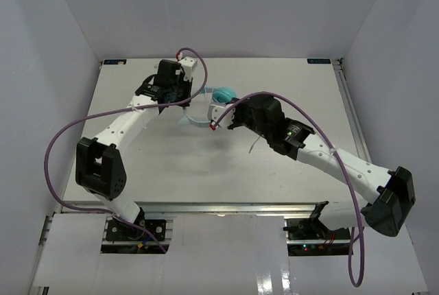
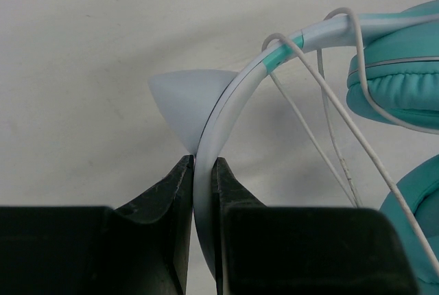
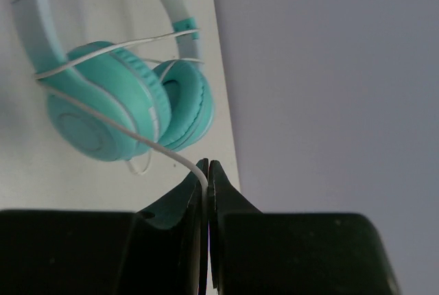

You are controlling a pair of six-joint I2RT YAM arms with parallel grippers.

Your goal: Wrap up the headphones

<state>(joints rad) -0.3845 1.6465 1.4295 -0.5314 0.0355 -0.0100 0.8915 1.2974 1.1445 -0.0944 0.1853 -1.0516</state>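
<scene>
Left wrist view: left gripper [image 2: 204, 166] clamps the headband [image 2: 236, 92], steadying the headphones [image 1: 222, 95] near the centre of the table [image 1: 206, 171], while right gripper [image 3: 206, 169] pinches the cord [image 3: 168, 152], likely keeping it taut for winding

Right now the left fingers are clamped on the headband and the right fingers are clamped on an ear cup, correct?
Not quite. The right fingers are shut on the cord, not on an ear cup; the right wrist view shows it. The left fingers are indeed clamped on the headband.
</scene>
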